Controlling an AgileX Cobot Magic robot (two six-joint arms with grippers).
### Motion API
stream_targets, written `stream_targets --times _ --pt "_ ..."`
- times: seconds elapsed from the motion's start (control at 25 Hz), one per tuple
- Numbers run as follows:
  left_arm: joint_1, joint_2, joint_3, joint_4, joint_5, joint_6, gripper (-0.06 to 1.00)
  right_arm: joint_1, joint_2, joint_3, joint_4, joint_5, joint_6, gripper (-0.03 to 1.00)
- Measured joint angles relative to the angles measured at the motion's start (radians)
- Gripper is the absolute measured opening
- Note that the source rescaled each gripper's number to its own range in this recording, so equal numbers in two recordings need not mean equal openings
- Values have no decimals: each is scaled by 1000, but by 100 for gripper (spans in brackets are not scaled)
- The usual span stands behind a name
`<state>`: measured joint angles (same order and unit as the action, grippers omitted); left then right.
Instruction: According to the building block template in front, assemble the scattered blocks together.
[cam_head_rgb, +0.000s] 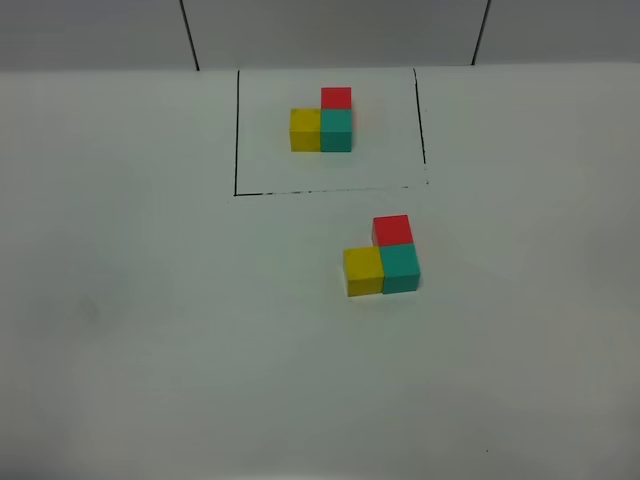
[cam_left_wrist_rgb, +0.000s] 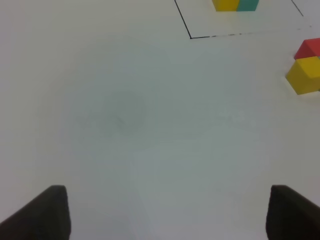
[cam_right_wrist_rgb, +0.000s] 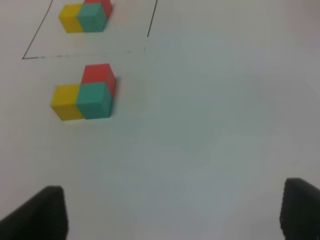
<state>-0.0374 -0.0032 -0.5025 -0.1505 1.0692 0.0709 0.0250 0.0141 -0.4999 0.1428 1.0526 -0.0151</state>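
Both sets of jaws are standing spread apart and gripping nothing: we are seeing the left jaws (cam_left_wrist_rgb: 165, 215) and the right jaws (cam_right_wrist_rgb: 172, 215) hovering over bare white desk (cam_head_rgb: 150, 350), with only their dark fingertips showing.

We are finding the scattered blocks (cam_head_rgb: 382, 258) well ahead of the right jaws and off to the far side of the left jaws, at the edge of that wrist view. They are sitting together, yellow touching teal and red touching teal behind it. Farther ahead, the building block template (cam_head_rgb: 323, 122) is lying inside its black outline in the same L arrangement.

We are judging the assembly matched and complete, with nothing left but perhaps keeping both arms clear of it.
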Motion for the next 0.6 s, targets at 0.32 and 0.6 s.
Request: stream_targets --times 0.32,0.6 --pt "0 0 0 0 0 2 86 0 0 0 -8 0 8 73" --pt "0 0 0 0 0 2 86 0 0 0 -8 0 8 73"
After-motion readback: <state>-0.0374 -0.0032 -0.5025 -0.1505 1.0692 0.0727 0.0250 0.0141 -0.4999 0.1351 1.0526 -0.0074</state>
